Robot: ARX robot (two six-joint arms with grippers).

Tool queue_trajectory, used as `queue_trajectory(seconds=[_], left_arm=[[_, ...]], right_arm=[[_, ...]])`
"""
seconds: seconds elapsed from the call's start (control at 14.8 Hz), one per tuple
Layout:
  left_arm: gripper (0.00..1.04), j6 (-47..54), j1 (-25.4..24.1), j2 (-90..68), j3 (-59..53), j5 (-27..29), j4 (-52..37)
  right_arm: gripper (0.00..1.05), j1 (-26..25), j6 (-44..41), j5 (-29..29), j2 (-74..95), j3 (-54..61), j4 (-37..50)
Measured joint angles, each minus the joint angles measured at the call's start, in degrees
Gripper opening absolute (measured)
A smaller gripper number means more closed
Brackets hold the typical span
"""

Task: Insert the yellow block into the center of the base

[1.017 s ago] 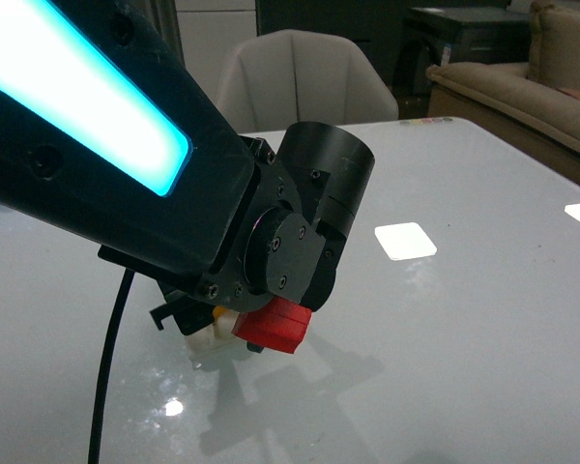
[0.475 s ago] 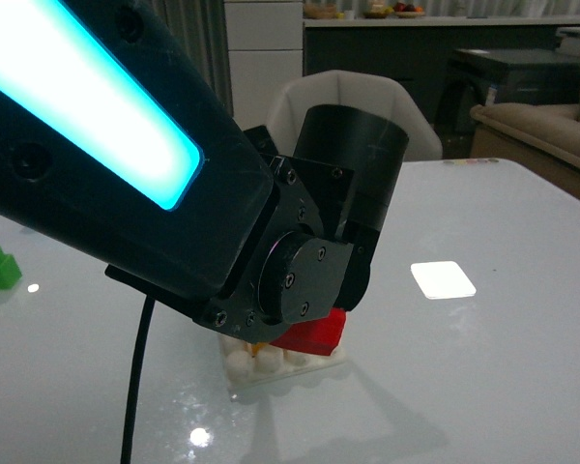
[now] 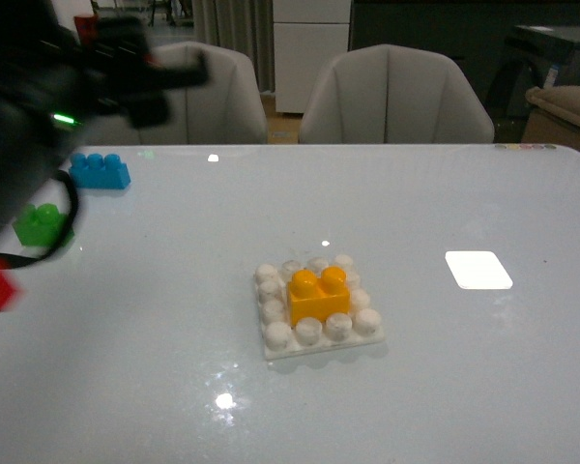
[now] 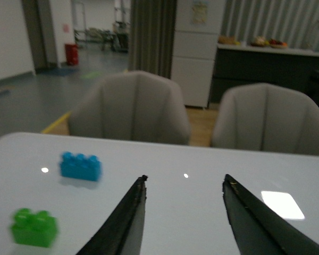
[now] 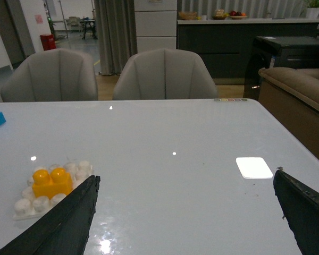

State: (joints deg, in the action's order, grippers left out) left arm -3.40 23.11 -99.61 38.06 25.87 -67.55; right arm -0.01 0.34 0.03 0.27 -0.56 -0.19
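The yellow block (image 3: 318, 294) sits on the middle of the white studded base (image 3: 314, 334) at the centre of the table. It also shows in the right wrist view (image 5: 52, 182) on the base (image 5: 23, 204). My left gripper (image 4: 184, 181) is open and empty, held above the table's left part, far from the base. In the front view my left arm (image 3: 39, 106) is a dark blur at the upper left. My right gripper (image 5: 186, 178) is open and empty, to the right of the base; it does not show in the front view.
A blue three-stud brick (image 3: 101, 171) and a green brick (image 3: 43, 224) lie at the table's left; both show in the left wrist view, blue (image 4: 81, 166) and green (image 4: 34, 228). A bright white rectangle (image 3: 478, 270) lies right of the base. Two chairs (image 3: 394, 97) stand behind the table.
My left arm has pulled back from over the base to the upper left, letting go of the yellow block, which now stands uncovered on the base.
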Motion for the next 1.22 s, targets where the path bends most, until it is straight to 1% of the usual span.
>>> queue_trajectory(seconds=[0.07, 0.14, 0.2, 0.34, 0.47, 0.68, 0.75, 1.02, 1.08, 1.22], left_arm=[[0.27, 1.3, -2.3, 5.9, -8.6, -3.1, -0.6], [0.06, 2.4, -4.3, 9.1, -17.6, -8.0, 0.8], [0.02, 2.6, -10.6, 22.5, -25.9, -12.5, 2.6], [0.02, 2.6, -13.7, 31.0, -30.7, -16.4, 7.3], [0.02, 2.6, -16.0, 38.0, -33.2, -18.2, 11.6], [0.02, 2.6, -17.8, 47.1, -35.5, -20.6, 18.5], [0.02, 2.6, -18.2, 48.6, -35.7, -20.8, 19.6], [0.02, 2.6, -21.1, 51.6, -36.2, -24.5, 22.1], [0.02, 2.6, -23.0, 53.9, -36.6, -25.3, 24.2], [0.02, 2.6, -22.9, 61.3, -37.4, -25.9, 30.7]], right_arm=[[0.98, 0.0, 0.0, 0.0, 0.0, 0.0, 0.0], [0.98, 0.0, 0.0, 0.0, 0.0, 0.0, 0.0], [0.98, 0.0, 0.0, 0.0, 0.0, 0.0, 0.0], [0.98, 0.0, 0.0, 0.0, 0.0, 0.0, 0.0], [0.98, 0.0, 0.0, 0.0, 0.0, 0.0, 0.0], [0.98, 0.0, 0.0, 0.0, 0.0, 0.0, 0.0], [0.98, 0.0, 0.0, 0.0, 0.0, 0.0, 0.0], [0.98, 0.0, 0.0, 0.0, 0.0, 0.0, 0.0], [0.98, 0.0, 0.0, 0.0, 0.0, 0.0, 0.0], [0.98, 0.0, 0.0, 0.0, 0.0, 0.0, 0.0]])
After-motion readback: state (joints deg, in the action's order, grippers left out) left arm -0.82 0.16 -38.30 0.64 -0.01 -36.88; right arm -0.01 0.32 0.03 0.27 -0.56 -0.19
